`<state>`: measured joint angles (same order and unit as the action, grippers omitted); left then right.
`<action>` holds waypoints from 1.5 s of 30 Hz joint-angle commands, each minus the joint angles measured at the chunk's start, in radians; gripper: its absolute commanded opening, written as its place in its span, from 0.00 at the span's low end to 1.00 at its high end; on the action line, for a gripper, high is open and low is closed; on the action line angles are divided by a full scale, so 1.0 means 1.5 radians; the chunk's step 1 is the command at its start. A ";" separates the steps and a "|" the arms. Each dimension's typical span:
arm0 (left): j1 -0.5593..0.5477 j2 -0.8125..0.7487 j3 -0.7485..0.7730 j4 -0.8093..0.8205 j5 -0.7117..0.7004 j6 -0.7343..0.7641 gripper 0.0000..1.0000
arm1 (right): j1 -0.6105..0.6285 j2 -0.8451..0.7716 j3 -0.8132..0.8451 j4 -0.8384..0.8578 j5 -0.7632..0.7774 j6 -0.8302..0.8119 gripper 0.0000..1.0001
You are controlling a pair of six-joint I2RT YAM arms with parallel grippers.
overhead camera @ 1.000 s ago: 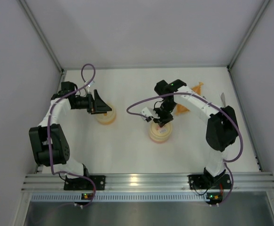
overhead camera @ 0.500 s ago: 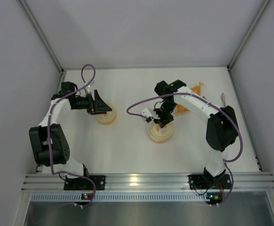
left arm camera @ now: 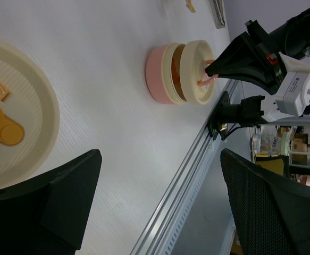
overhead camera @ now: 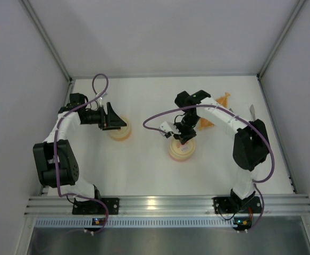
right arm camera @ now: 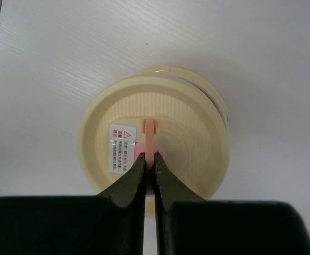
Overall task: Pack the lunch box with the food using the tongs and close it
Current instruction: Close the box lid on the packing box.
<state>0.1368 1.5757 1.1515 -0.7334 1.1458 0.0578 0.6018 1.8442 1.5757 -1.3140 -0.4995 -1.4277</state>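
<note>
The lunch box shows as two round tubs. The yellow-orange tub wears its cream lid with an orange mark. My left gripper hangs beside and above it, open and empty. The pink tub stands mid-table. A second cream lid hovers just over it, with a narrow gap that shows orange food inside. My right gripper is shut on this lid's pink tab. The silver tongs lie at the far right.
An orange leaf-shaped dish lies behind the right arm, and a small orange piece rests further back. White walls enclose the table on three sides. An aluminium rail runs along the near edge.
</note>
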 commanded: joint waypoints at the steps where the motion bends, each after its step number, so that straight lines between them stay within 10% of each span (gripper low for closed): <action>1: 0.002 -0.009 -0.003 0.021 0.012 0.007 0.98 | 0.005 0.008 0.015 -0.026 -0.031 -0.001 0.00; 45: 0.002 0.024 0.015 0.011 0.016 0.012 0.98 | 0.006 0.055 0.054 -0.007 -0.025 0.011 0.00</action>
<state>0.1368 1.6115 1.1515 -0.7338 1.1400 0.0555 0.6018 1.9255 1.6207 -1.3075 -0.5014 -1.4010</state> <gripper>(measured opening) 0.982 0.036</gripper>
